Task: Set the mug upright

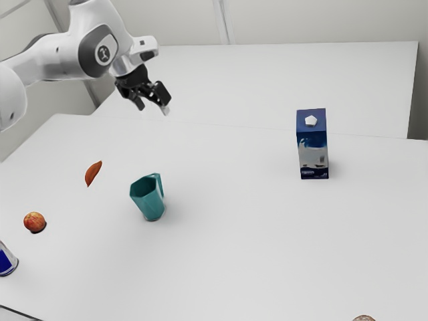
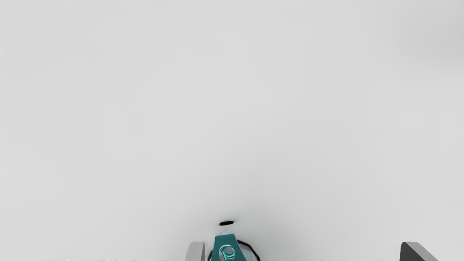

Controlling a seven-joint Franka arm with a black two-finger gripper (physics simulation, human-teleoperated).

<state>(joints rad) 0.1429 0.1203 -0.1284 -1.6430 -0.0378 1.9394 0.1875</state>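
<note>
Claw: my black two-finger gripper (image 1: 153, 108) is wide, its fingers well apart and holding nothing; it hangs above the white table (image 1: 234, 267), touching none of the things there.
Mug: the teal, faceted mug (image 1: 148, 199) sits on the table with its narrower base down and its mouth upward, slanting toward the exterior view's left. It is apart from me. My wrist view has it beyond my fingertips, in the gap between them, lined up nearer one finger than the other.
Handle: on the mug's side toward the exterior view's right.
Carton: a tall blue and white box-shaped carton (image 1: 312, 152), upright, well apart from the mug toward the exterior view's right.
Wedge: a rust-orange, pointed piece (image 1: 93, 173), near the mug.
Fruit: a round red and yellow fruit (image 1: 34, 221), farther toward the exterior view's left.
Can: a blue and white cylinder (image 1: 5, 260), near the fruit, partly cut off.
Near edge: a brownish rounded thing (image 1: 364, 317), mostly out of sight; I cannot tell what.
</note>
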